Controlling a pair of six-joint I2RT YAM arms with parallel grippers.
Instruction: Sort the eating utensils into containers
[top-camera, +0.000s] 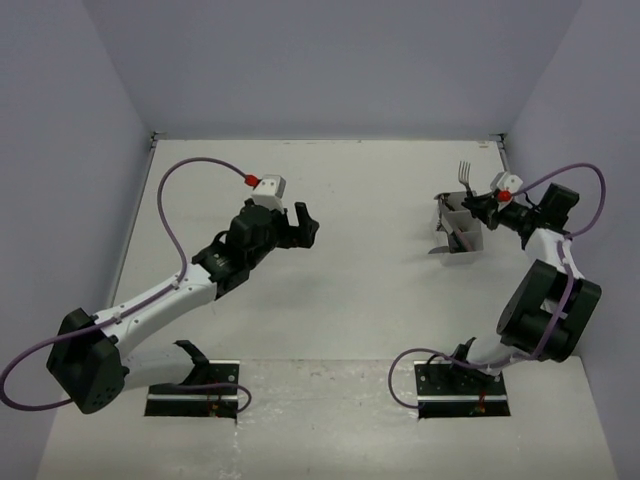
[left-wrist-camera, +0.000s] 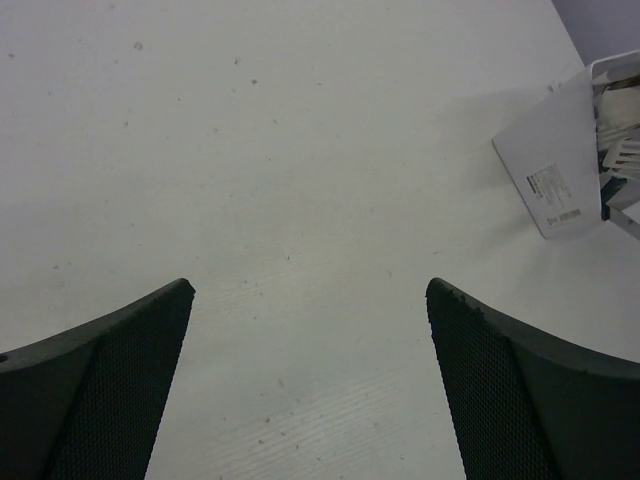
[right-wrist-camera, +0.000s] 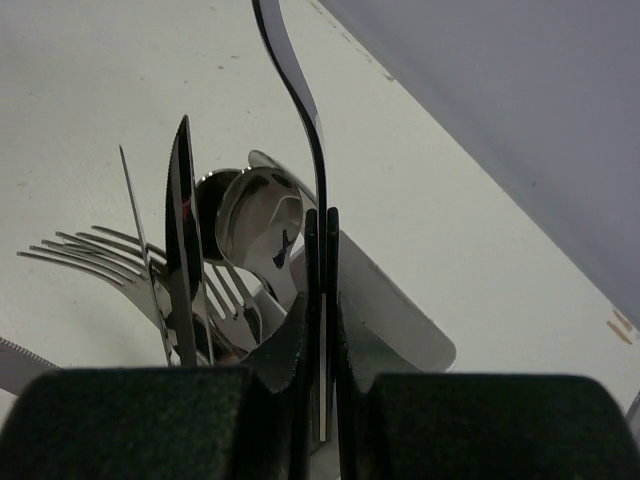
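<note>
My right gripper (top-camera: 481, 207) is shut on the handle of a metal fork (top-camera: 463, 175), holding it just above the white containers (top-camera: 462, 241) with the tines pointing to the far wall. In the right wrist view the fork (right-wrist-camera: 300, 100) shows edge-on between the closed pads of the gripper (right-wrist-camera: 322, 215). Below it a container (right-wrist-camera: 392, 312) holds a spoon (right-wrist-camera: 260, 215), several forks (right-wrist-camera: 90, 250) and a dark knife blade (right-wrist-camera: 183, 220). My left gripper (top-camera: 304, 224) hangs open over bare table at mid-left, its fingers (left-wrist-camera: 130, 350) wide apart with nothing between them. The containers (left-wrist-camera: 562, 160) lie off to its right.
Grey walls close the table on the left, back and right; the right wall (right-wrist-camera: 520, 120) is close behind the containers. A purple cable (top-camera: 190, 170) loops above the left arm. Both arm bases (top-camera: 195, 398) sit at the near edge.
</note>
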